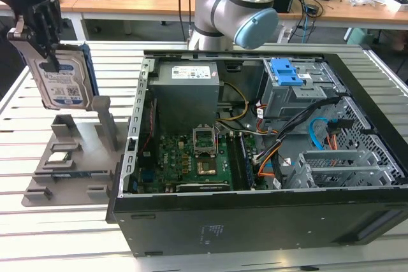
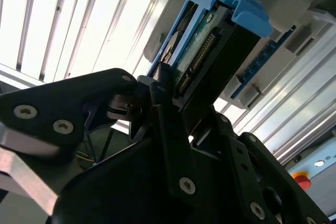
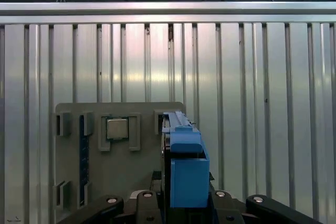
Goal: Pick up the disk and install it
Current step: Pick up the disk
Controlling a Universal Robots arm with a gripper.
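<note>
Robot lifts drive beside open computer: we see the black robot gripper [image 1: 48,46] holding the flat, silver rectangular disk in its bright blue plastic bracket [image 1: 64,78] upright, dark fingers [image 1: 44,23] pinching its two broad faces. In the exterior view the disk hangs at ten o'clock from the open black computer tower case [image 1: 255,221]. It is over the grey plastic parts tray [image 1: 70,164] on the slatted aluminium counter [image 1: 38,240]. In the first wrist view a small square chip [image 3: 117,128] lies in a tray pocket, apart from the disk [image 3: 184,166].
</note>
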